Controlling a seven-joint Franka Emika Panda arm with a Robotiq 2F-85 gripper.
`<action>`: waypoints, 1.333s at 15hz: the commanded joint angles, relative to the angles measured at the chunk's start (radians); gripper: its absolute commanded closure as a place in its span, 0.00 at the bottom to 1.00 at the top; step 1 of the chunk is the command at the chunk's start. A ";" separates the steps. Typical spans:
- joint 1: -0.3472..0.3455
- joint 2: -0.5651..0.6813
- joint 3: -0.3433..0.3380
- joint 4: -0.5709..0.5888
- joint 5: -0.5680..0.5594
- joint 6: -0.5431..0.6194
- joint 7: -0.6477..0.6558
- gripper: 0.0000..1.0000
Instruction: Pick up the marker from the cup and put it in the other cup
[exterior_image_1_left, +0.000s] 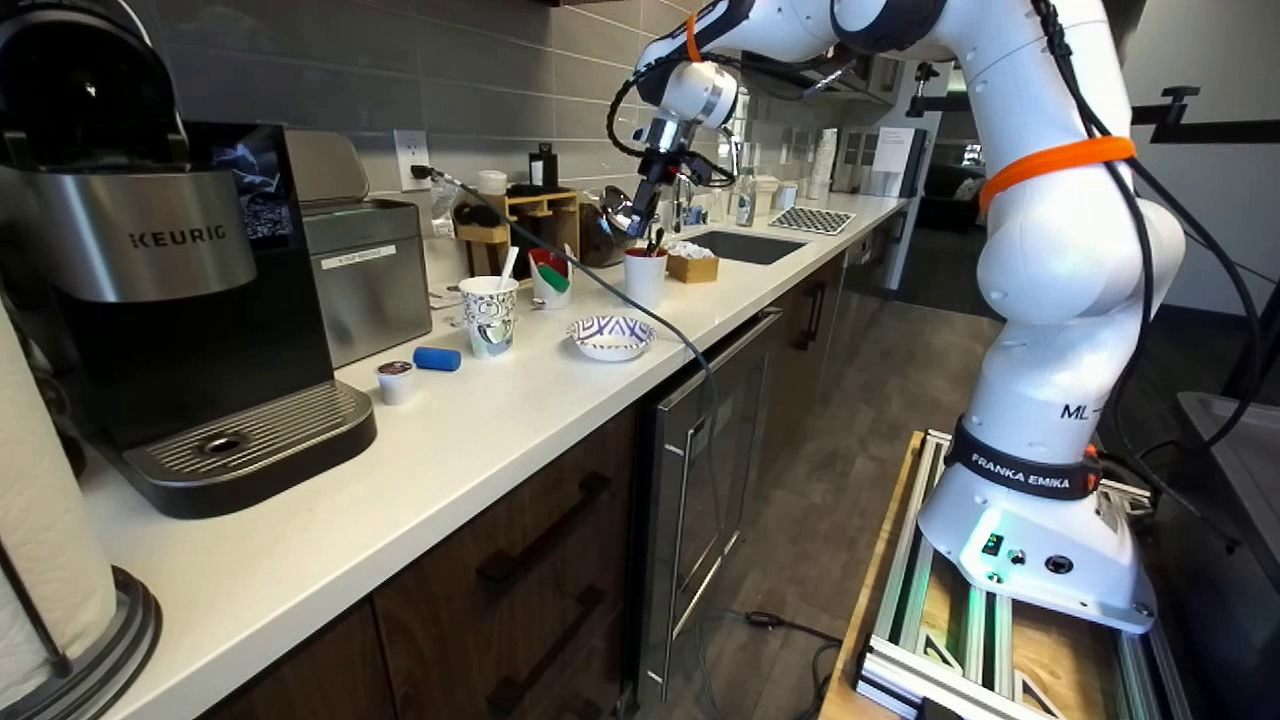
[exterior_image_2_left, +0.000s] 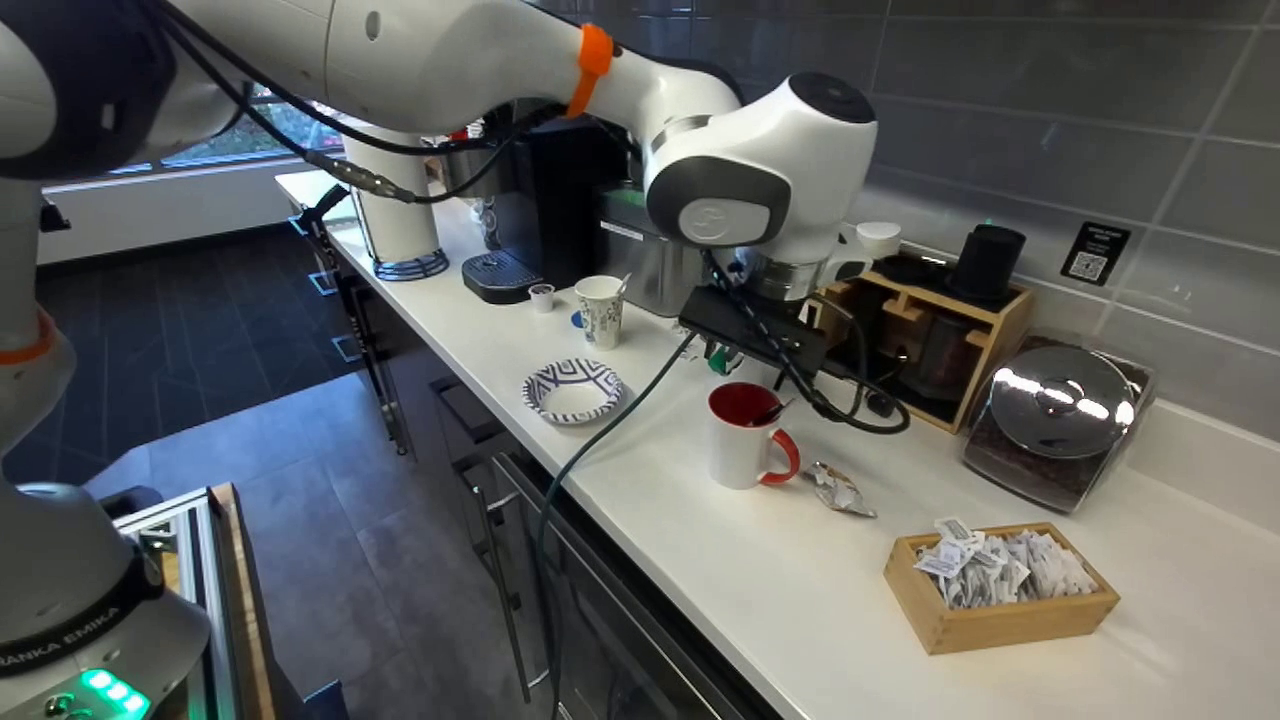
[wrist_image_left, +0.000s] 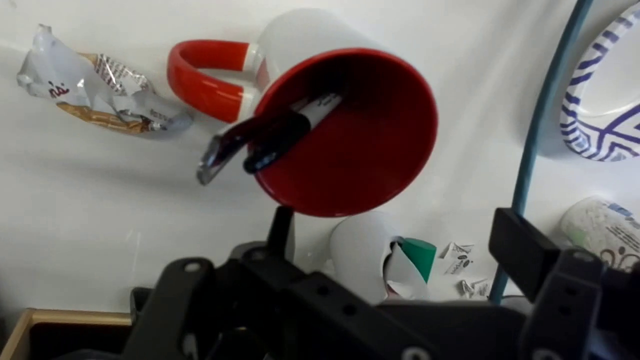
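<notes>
The marker (wrist_image_left: 280, 142), dark-capped with a white barrel, leans inside a white mug with red inside and a red handle (exterior_image_2_left: 738, 455). A shiny dark utensil (wrist_image_left: 212, 160) leans beside it. The mug also shows in the wrist view (wrist_image_left: 380, 135). A patterned paper cup (exterior_image_1_left: 490, 325) with a white stick stands farther along the counter; it also shows in an exterior view (exterior_image_2_left: 600, 315). A torn white cup (wrist_image_left: 357, 250) with a green piece stands behind the mug. My gripper (wrist_image_left: 395, 225) is open and empty above the mug, beside the marker; its fingers are mostly hidden in an exterior view.
A patterned bowl (exterior_image_2_left: 572, 390) sits near the counter's front edge. A crumpled wrapper (exterior_image_2_left: 840, 490) lies by the mug's handle. A wooden box of packets (exterior_image_2_left: 1000, 600), a wooden organizer (exterior_image_2_left: 990, 340) and a coffee machine (exterior_image_1_left: 180, 260) stand around. A cable (exterior_image_2_left: 600, 440) hangs across the counter.
</notes>
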 joint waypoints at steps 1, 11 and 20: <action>-0.054 0.104 0.032 0.196 0.035 -0.144 -0.049 0.00; -0.033 0.169 0.009 0.279 -0.009 -0.107 0.094 0.00; -0.064 0.257 0.013 0.388 -0.126 -0.179 0.116 0.08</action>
